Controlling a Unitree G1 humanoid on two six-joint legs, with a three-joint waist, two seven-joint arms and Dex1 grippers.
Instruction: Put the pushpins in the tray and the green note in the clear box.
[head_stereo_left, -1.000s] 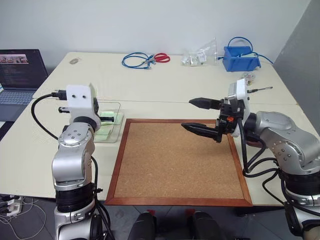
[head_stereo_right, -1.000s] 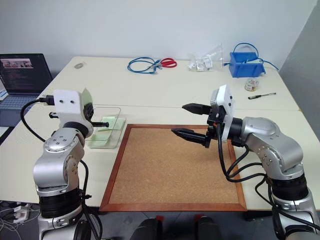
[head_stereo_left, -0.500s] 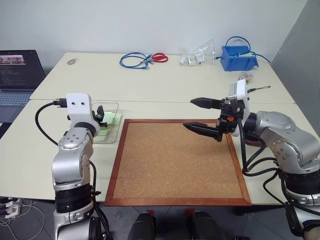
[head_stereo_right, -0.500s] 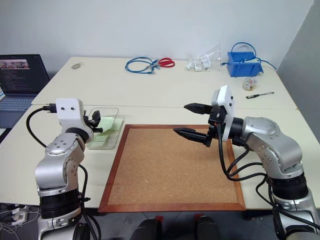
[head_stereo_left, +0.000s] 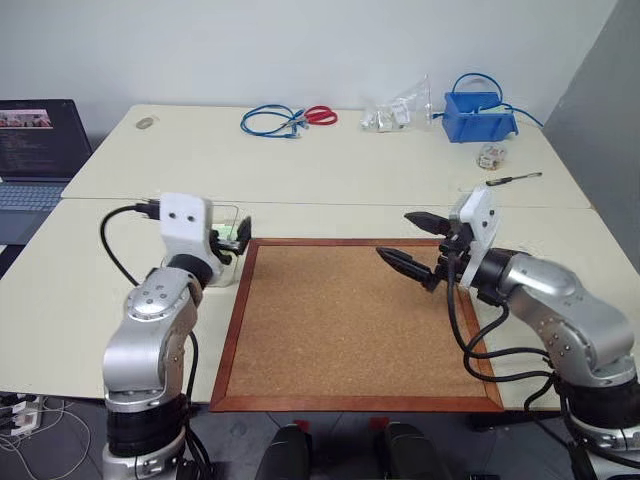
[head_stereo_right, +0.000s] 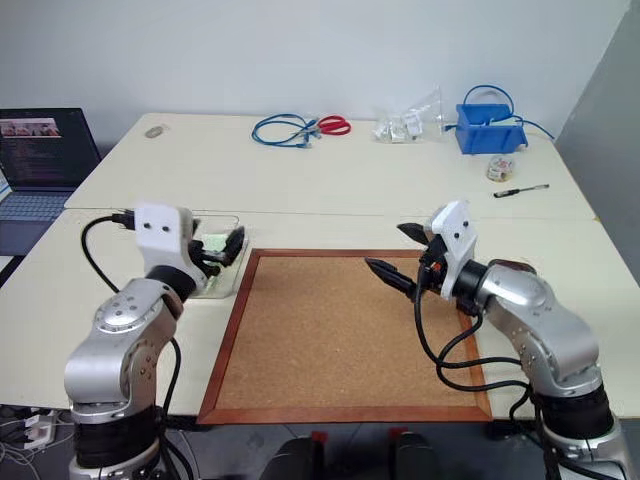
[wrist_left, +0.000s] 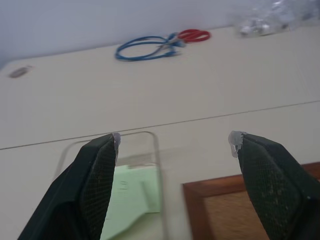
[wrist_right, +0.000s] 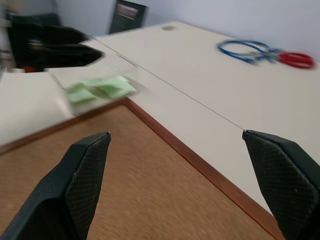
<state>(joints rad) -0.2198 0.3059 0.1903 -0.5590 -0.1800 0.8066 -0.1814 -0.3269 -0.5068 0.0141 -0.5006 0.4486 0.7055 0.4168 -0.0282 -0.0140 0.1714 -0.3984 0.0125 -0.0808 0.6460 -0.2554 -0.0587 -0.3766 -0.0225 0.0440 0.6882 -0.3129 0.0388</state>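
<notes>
Our two head views look forward and down over the pale table (head_stereo_left: 330, 175), side by side, sharing the whole scene: the wood-framed corkboard (head_stereo_left: 350, 320), near, and the blue plastic bin (head_stereo_left: 480, 117), far. Our left wrist view sits low and close, facing the coiled blue cable (wrist_left: 145, 48). Our right wrist view skims the corkboard's corner toward the left arm; both wrist views share the cable and the transparent plastic box (wrist_right: 100, 85).
</notes>
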